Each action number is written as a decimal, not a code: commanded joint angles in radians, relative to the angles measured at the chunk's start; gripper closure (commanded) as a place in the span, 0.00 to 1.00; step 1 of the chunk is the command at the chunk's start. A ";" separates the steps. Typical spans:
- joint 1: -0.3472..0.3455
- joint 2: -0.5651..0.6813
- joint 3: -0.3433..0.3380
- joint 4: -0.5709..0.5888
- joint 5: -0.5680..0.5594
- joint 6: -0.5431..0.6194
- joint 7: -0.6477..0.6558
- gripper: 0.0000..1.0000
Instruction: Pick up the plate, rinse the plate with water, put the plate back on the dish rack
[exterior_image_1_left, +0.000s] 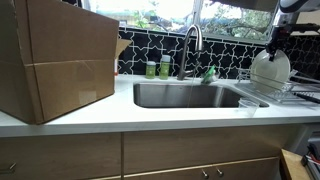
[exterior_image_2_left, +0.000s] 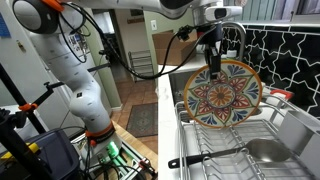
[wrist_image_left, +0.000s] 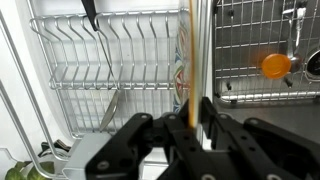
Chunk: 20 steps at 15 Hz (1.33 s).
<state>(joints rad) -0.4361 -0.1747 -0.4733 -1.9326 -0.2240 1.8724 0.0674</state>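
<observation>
white kitchen tabletop (exterior_image_1_left: 100, 118) is carrying a steel sink (exterior_image_1_left: 180, 95) and, beside it, the dish rack (exterior_image_1_left: 295, 93). the jaws are pinching the top rim of the patterned plate (exterior_image_2_left: 222, 95), which is standing upright in the rack's prongs. the release is probably going best right here, plate vertical with its lower edge resting among the wires.

Glossy, smooth glaze on the plate (exterior_image_2_left: 220, 95), shiny metal wire across the dish rack (wrist_image_left: 110, 55), brushed steel in the sink (exterior_image_1_left: 185, 96), matt brown cardboard on the box (exterior_image_1_left: 55, 60), smooth white countertop (exterior_image_1_left: 150, 116).
</observation>
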 joint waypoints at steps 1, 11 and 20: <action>-0.010 0.003 -0.004 -0.015 0.010 0.020 -0.027 0.97; -0.015 0.011 -0.009 -0.014 0.017 0.018 -0.042 0.18; -0.027 -0.039 0.000 0.020 -0.022 -0.015 -0.035 0.00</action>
<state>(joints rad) -0.4544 -0.1898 -0.4754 -1.9176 -0.2305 1.8718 0.0473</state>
